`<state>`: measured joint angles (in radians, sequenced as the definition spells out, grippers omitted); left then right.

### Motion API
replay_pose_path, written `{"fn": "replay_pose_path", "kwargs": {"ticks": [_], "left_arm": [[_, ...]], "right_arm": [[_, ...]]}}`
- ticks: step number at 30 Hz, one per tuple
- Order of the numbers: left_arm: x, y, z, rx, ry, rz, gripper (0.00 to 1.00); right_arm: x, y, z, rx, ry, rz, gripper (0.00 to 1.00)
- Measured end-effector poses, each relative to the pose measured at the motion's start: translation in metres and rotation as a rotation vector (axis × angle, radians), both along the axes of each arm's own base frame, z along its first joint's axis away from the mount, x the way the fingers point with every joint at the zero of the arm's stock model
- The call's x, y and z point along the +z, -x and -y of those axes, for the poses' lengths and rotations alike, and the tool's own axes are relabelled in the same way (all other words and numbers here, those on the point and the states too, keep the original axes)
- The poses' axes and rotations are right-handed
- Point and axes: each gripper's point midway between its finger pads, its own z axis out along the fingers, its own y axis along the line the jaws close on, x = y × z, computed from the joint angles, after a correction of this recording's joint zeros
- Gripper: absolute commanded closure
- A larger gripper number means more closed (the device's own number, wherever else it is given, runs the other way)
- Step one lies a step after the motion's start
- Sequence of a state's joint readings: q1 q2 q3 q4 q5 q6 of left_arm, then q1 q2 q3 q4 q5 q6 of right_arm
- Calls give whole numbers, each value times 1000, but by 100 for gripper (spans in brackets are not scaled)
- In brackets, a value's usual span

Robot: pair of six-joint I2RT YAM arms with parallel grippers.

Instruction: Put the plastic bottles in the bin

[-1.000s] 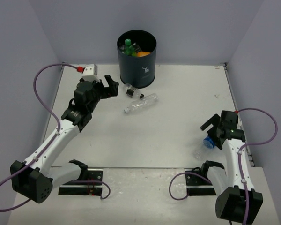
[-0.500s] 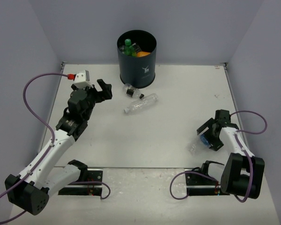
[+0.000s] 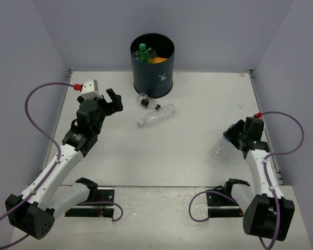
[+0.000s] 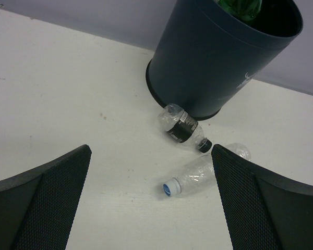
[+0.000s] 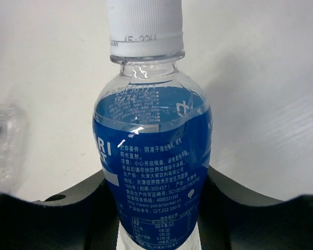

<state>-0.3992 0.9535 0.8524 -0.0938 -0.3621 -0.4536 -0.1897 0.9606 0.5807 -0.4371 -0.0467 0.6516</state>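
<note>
The dark bin (image 3: 152, 73) (image 4: 224, 57) stands at the back centre with a green bottle (image 3: 142, 51) and an orange one (image 3: 157, 60) inside. In front of it lie a clear black-capped bottle (image 3: 146, 100) (image 4: 181, 126) and a clear bottle with a white and blue cap (image 3: 156, 115) (image 4: 198, 174). My left gripper (image 3: 113, 99) (image 4: 150, 156) hangs open, left of both and touching neither. My right gripper (image 3: 237, 138) (image 5: 154, 208) is shut on a blue-labelled, white-capped bottle (image 3: 224, 145) (image 5: 151, 151), cap pointing away from the wrist.
Grey walls enclose the white table (image 3: 198, 104) on the left, back and right. Purple cables loop beside both arms (image 3: 36, 109) (image 3: 295, 135). Something clear and crumpled (image 5: 5, 146) shows at the left edge of the right wrist view; I cannot tell what it is.
My right gripper has closed on the blue-labelled bottle and moved up the table with it. The left arm drew back leftward from the two lying bottles, still open.
</note>
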Motion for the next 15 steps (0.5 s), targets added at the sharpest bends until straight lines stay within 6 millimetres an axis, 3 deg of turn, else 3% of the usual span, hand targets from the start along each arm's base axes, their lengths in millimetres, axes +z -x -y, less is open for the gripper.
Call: {"fn": "replay_pose_path", "kwargs": {"ticks": [1,6,15], "left_arm": [[-1,0,0,3,3,-3,0],[-6,2,0,12,23,-25,0],[-29,12,-2,22,39,-103,0]], "right_arm": [[12,-6,-2,21,15,43,70],[126,-53,-25,158,105,367,70],[307,-121,-114,441,203,837,71]]}}
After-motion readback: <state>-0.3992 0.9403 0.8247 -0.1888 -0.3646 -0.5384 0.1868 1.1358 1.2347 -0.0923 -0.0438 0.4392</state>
